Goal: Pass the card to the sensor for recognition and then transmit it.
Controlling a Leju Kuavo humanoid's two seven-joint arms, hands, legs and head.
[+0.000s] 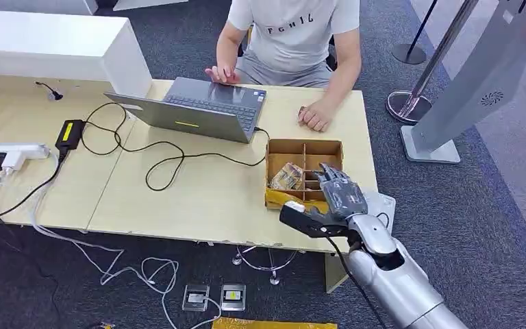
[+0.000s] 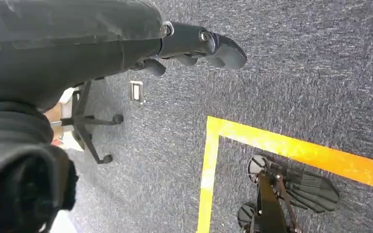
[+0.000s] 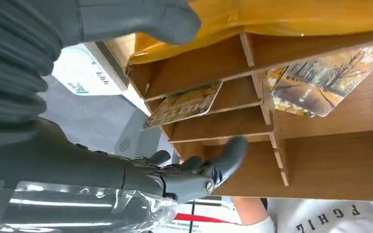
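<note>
A wooden divided box (image 1: pixel 304 146) stands near the table's right end, holding picture cards (image 1: pixel 285 177). My right hand (image 1: pixel 339 192) hovers over the box's near right compartments with its fingers apart and nothing in them. Up close, one card (image 3: pixel 184 104) leans in a narrow slot and more cards (image 3: pixel 315 82) lie in the larger compartment; the fingers (image 3: pixel 213 167) and thumb (image 3: pixel 141 19) straddle the box (image 3: pixel 213 65). A white sensor pad (image 1: pixel 385 203) (image 3: pixel 80 73) lies beside the box at the table's edge. My left hand (image 2: pixel 199 46) hangs over the carpet, holding nothing.
A person (image 1: pixel 294 41) sits across the table at a grey laptop (image 1: pixel 198 106), one hand resting near the box. Cables, a black adapter (image 1: pixel 68 130) and a power strip (image 1: pixel 10 154) lie to the left. A grey kiosk stand (image 1: pixel 466 82) and stanchion base (image 1: pixel 407 103) stand to the right.
</note>
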